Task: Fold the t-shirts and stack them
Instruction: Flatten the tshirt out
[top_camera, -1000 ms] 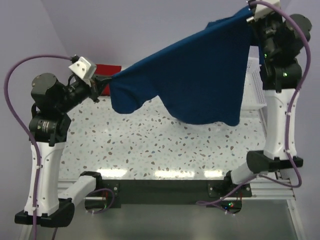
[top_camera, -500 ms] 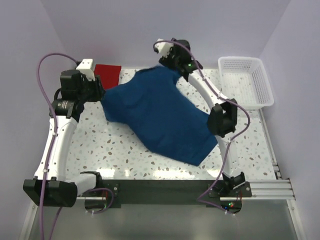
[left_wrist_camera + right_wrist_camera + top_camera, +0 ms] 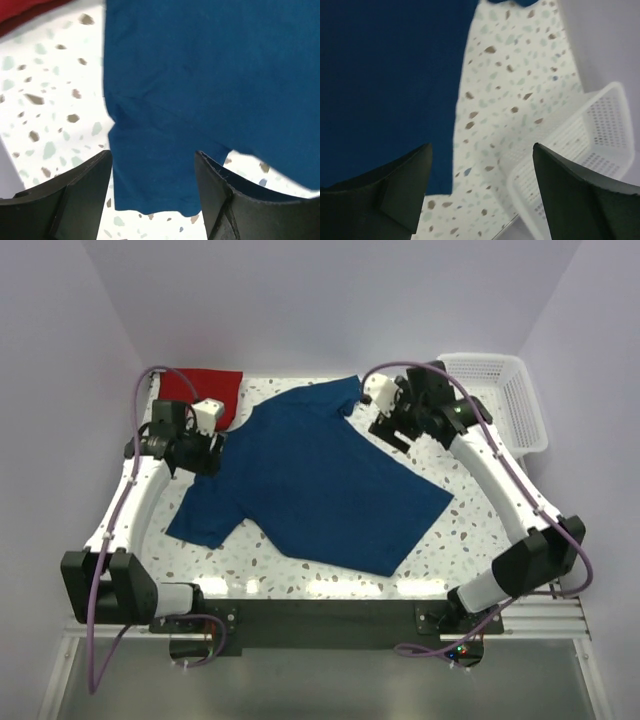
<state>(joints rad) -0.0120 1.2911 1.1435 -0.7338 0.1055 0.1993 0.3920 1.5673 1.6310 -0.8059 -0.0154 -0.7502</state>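
Navy t-shirt [image 3: 320,480] is lying spread out flat across the middle of the speckled table [image 3: 480,540]. One sleeve sticks out toward the lower left of the top view, and the body runs down toward the lower right. The red t-shirt [image 3: 205,388] sits in the upper left corner, partly hidden behind the left arm. It's just beside the navy one, but can't tell if they actually touch.

Left gripper [image 3: 208,445] hovers well above the navy shirt's left edge. In its wrist view its fingers [image 3: 75,195] are spread wide with nothing pinched, and there's blue fabric and a bit of table under the gap.

Right gripper [image 3: 385,425] is at the shirt's upper right edge. Its fingers [image 3: 385,195] are spread wide too and hold nothing. Navy cloth fills the upper left of that view, and the white lattice basket [image 3: 580,145] shows at lower right.
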